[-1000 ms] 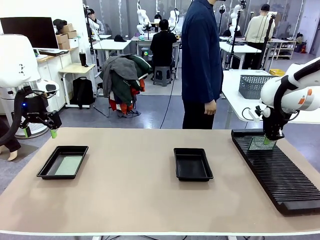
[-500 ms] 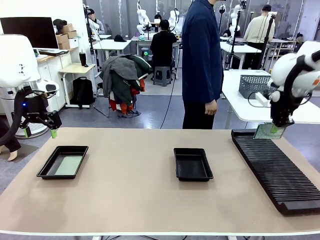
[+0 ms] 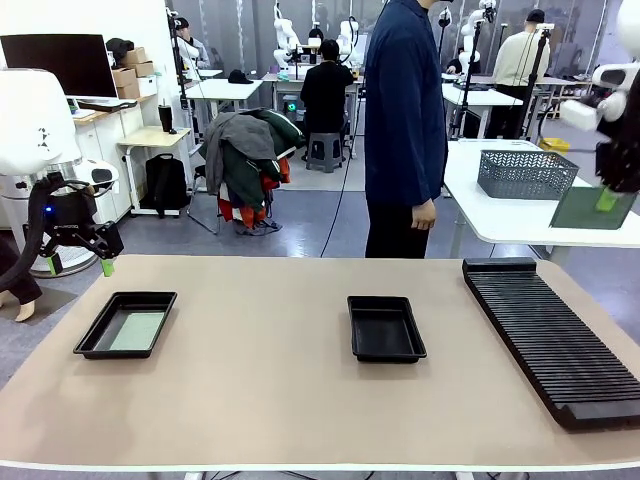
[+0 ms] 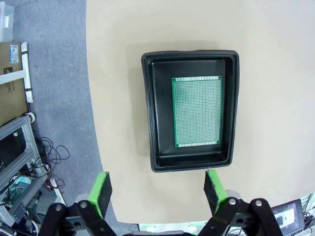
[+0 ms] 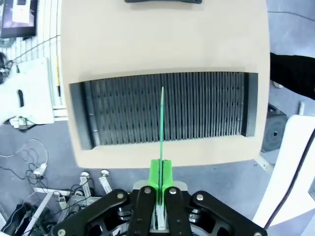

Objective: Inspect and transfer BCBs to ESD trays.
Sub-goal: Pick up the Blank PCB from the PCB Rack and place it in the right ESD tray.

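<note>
At the far right, high above the table, hangs one BCB [image 3: 588, 208], a pale-green board, with my right gripper [image 3: 607, 197] shut on its top edge. In the right wrist view this BCB [image 5: 162, 123] shows edge-on, clamped between the shut gripper [image 5: 161, 169], with the rack far below. My left gripper [image 3: 80, 266] hovers open over the table's left edge. Below it lies the left ESD tray [image 4: 147, 113] with another BCB [image 4: 198, 111] flat on its floor, well beyond the open gripper [image 4: 157, 189]. In the front view this tray [image 3: 100, 335] holds its BCB [image 3: 137, 330]. The middle ESD tray [image 3: 386, 345] is bare.
A long black slotted rack [image 3: 550, 335] runs along the table's right side; it also shows in the right wrist view [image 5: 123, 108]. A person in dark blue [image 3: 403, 130] stands at the far edge, hand hanging down. A grey basket [image 3: 522, 173] sits on a white table behind.
My right gripper has lifted the BCB out of the rack and carried it up and to the right. The left arm has not moved.
</note>
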Motion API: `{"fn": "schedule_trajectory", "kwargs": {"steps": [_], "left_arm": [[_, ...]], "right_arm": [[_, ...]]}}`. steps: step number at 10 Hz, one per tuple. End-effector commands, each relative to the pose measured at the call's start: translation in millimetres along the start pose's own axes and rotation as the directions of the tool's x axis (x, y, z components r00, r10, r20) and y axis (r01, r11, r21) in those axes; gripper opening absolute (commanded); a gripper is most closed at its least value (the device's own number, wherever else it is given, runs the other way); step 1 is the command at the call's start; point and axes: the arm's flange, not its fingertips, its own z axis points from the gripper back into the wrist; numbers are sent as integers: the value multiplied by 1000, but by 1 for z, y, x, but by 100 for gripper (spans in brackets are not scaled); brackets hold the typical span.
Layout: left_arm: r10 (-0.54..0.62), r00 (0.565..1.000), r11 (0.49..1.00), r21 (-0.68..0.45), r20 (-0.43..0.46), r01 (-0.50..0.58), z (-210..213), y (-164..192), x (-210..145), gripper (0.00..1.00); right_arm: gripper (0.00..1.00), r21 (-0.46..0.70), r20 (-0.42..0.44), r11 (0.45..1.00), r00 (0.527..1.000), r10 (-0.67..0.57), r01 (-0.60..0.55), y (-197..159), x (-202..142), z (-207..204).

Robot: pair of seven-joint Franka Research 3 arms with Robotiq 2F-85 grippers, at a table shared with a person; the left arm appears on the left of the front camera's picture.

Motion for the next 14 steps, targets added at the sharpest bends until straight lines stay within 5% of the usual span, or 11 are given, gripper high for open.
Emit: {"fn": "schedule_trajectory", "kwargs": {"steps": [1, 5, 14], "left_arm": [[0, 1000, 1000, 1, 4, 0, -1, 0, 1, 100], [0, 1000, 1000, 1, 4, 0, -1, 0, 1, 100], [0, 1000, 1000, 1, 4, 0, -1, 0, 1, 100]], "right_arm": [[0, 0, 6, 1000, 1000, -29, 29, 3, 5, 29], [0, -51, -4, 999, 1000, -19, 18, 15, 5, 71], [0, -57, 14, 998, 1000, -2, 2, 17, 4, 71]]}}
